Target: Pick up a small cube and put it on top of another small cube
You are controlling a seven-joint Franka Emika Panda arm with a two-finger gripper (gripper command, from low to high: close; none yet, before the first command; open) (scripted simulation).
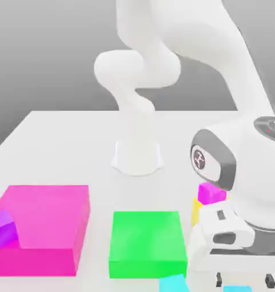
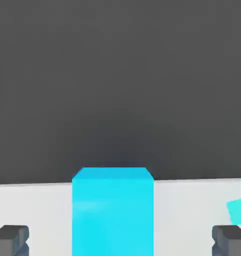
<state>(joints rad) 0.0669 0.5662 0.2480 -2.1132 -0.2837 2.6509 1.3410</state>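
A small cyan cube (image 2: 112, 212) sits on the white table between my gripper's (image 2: 120, 240) two dark fingertips (image 2: 10, 239), with a clear gap on each side. My gripper is open and touches nothing. In the exterior view the gripper (image 1: 244, 280) hangs low at the front right, and a sliver of that cube (image 1: 237, 289) shows between the fingers. A second small cyan cube (image 1: 174, 283) lies on the table to the exterior view's left of the gripper, in front of the green block; its corner (image 2: 238, 210) also appears in the hand view.
A flat green block (image 1: 146, 242) lies mid-front. A large pink block (image 1: 43, 228) at the left carries a small purple cube (image 1: 4, 228). A small magenta cube (image 1: 211, 193) rests on a yellow block (image 1: 195, 210) behind the hand. The arm's base (image 1: 137, 157) stands at the table's middle.
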